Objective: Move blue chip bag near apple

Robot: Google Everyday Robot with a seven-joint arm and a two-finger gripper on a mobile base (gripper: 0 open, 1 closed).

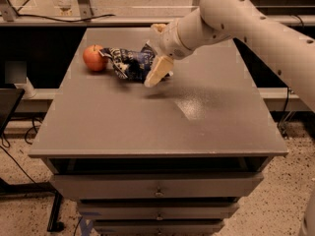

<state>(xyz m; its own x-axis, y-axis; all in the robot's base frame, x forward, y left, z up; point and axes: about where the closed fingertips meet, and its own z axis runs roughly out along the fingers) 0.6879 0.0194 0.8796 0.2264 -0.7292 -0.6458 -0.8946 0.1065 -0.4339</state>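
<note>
Blue chip bag point(129, 63) lies right beside apple point(94, 58), near counter point(197, 117) back-left corner. Gripper point(154, 57) is at the bag's right end, fingers spread, not pinching. Bag is probably light, crinkly, slippery; grab a sealed end.

The blue chip bag point(129, 63) is crinkled foil, its dark skin catching small glossy highlights along the creases. Touching its left end, the apple point(94, 58) has a smooth, waxy red skin with a soft sheen. The gripper point(153, 56), at the bag's right end just above the tabletop, has its fingers point(158, 71) spread apart; they look like smooth, matt cream plastic. The arm point(236, 18) wears a pale, satin-smooth shell. The table point(147, 127) is matt grey with a faint grainy sheen, over painted drawers point(157, 186). The floor point(29, 205) is speckled stone.
</note>
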